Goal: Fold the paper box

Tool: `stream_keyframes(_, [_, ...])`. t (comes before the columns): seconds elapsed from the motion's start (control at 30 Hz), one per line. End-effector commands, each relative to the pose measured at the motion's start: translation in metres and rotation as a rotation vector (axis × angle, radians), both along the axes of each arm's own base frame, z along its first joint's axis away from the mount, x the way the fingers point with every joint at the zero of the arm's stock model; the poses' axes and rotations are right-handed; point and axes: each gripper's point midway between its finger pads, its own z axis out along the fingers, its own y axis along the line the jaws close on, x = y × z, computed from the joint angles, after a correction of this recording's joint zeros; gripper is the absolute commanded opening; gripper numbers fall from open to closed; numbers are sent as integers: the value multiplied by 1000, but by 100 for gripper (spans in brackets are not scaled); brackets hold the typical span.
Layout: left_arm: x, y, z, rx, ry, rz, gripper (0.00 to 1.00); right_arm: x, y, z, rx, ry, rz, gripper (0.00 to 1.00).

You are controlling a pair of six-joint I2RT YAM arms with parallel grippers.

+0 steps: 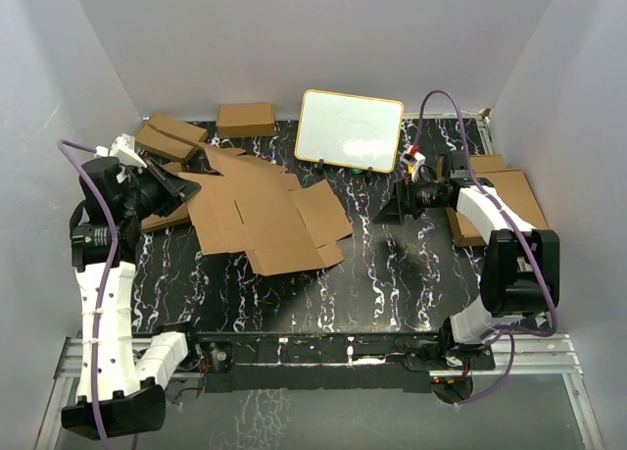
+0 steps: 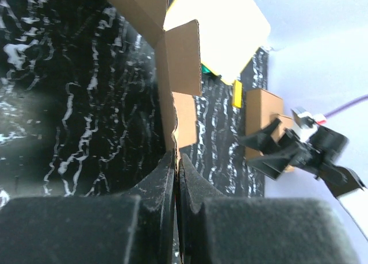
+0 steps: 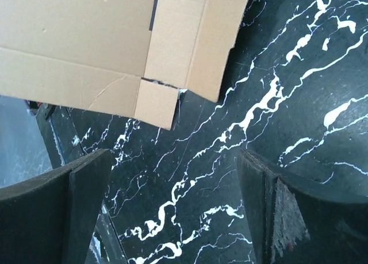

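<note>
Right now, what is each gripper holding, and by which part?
The left gripper pinches the paper box by its left edge; the right gripper holds nothing.

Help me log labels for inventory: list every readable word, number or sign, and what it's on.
No readable text.
The flat brown cardboard die-cut sheet, white-faced tan-framed board and small folded brown boxes show no print.
The red-and-white tag beside that board is too small to read.
</note>
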Motion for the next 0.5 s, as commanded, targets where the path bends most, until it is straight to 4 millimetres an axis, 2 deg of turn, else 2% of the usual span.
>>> stream_keyframes(0.0, [-8, -28, 28, -116, -99, -116, 0, 26, 8, 7, 6, -64, 4, 98])
stream_keyframes(0.03, [-11, -32, 31, -128, -111, -134, 0, 29, 8, 1, 3, -53, -4, 98])
stream_keyframes(0.07, [-13, -34, 33, -132, -122, -145, 0, 28, 17, -4, 5, -39, 15, 98])
stream_keyframes(0.2, [-25, -43, 41, -150, -151, -197, 0, 35, 29, -18, 5, -13, 48, 98])
stream_keyframes(0.47, [-41, -55, 28, -200, -136, -259, 0, 67, 30, -45, -45, 37, 4, 98])
